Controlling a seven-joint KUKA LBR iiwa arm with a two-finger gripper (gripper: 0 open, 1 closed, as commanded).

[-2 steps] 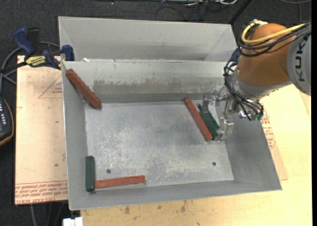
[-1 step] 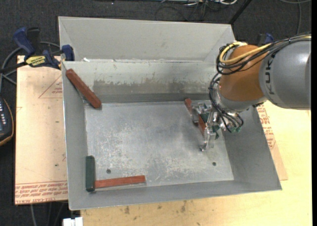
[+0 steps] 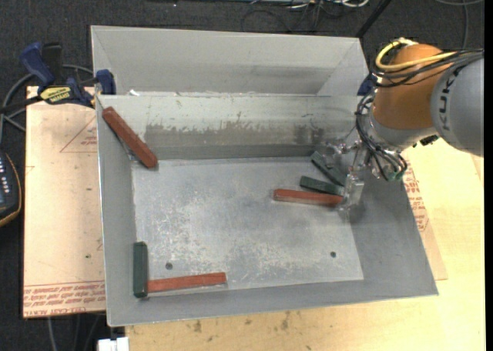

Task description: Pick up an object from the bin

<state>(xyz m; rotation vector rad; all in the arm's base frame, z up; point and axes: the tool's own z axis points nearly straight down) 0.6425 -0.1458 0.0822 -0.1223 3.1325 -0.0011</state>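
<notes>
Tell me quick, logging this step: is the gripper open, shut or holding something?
Gripper: cannot be told; it sits by the right end of the red-brown bar.

arm [image 3: 464, 107]: grey, enters from the right edge, upper right of frame | wrist: orange cover [image 3: 404, 107], rounded, with yellow cables [image 3: 394, 55] looped over its top | gripper [image 3: 353, 186]: below-left of the cover, right of centre, pointing down, low
</notes>
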